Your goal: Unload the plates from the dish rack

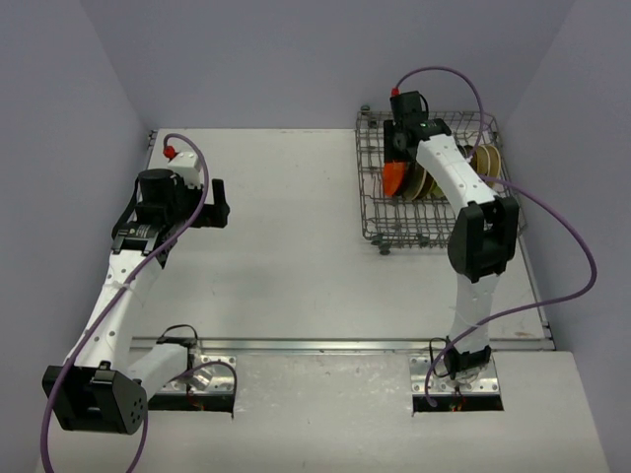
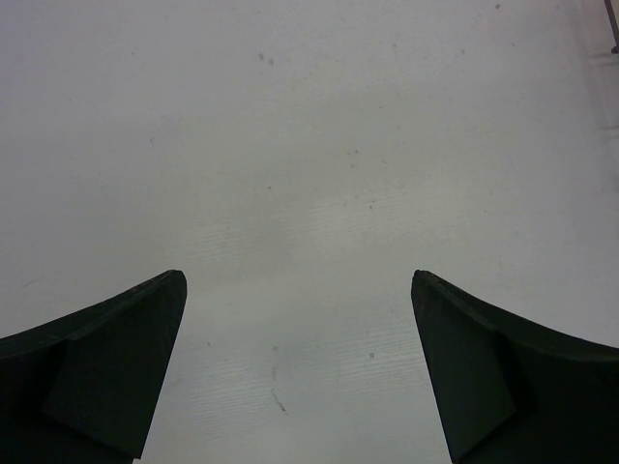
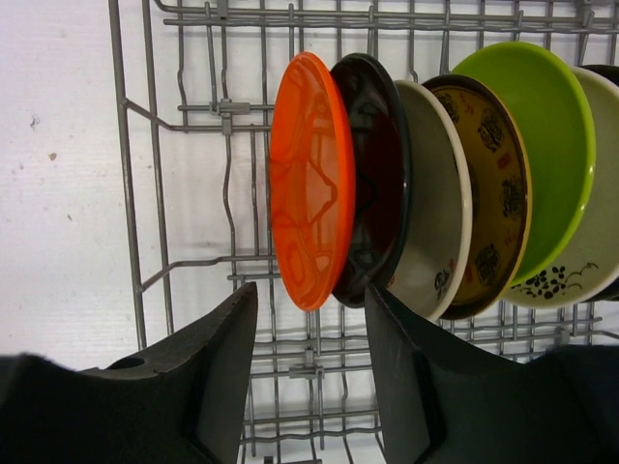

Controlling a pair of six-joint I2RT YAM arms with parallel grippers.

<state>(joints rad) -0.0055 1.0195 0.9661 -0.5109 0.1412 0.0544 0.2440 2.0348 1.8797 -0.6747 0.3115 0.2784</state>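
The grey wire dish rack (image 1: 394, 236) stands at the table's far right. Several plates stand on edge in it, in a row: orange-red (image 3: 309, 179), black (image 3: 372, 174), beige (image 3: 440, 203), yellow patterned (image 3: 488, 193), lime green (image 3: 542, 145) and a pale patterned one (image 3: 580, 261). My right gripper (image 3: 309, 290) is open over the rack (image 3: 155, 193). The orange-red plate's edge (image 1: 394, 179) lies between its fingertips, not touching either. My left gripper (image 2: 297, 280) is open and empty above bare table at the left (image 1: 219, 204).
More plates (image 1: 485, 160) stand further right in the rack, partly hidden by my right arm. A purple cable (image 1: 582, 256) loops off the table's right side. Grey walls close in the back and sides. A metal strip (image 1: 335, 345) runs along the near edge.
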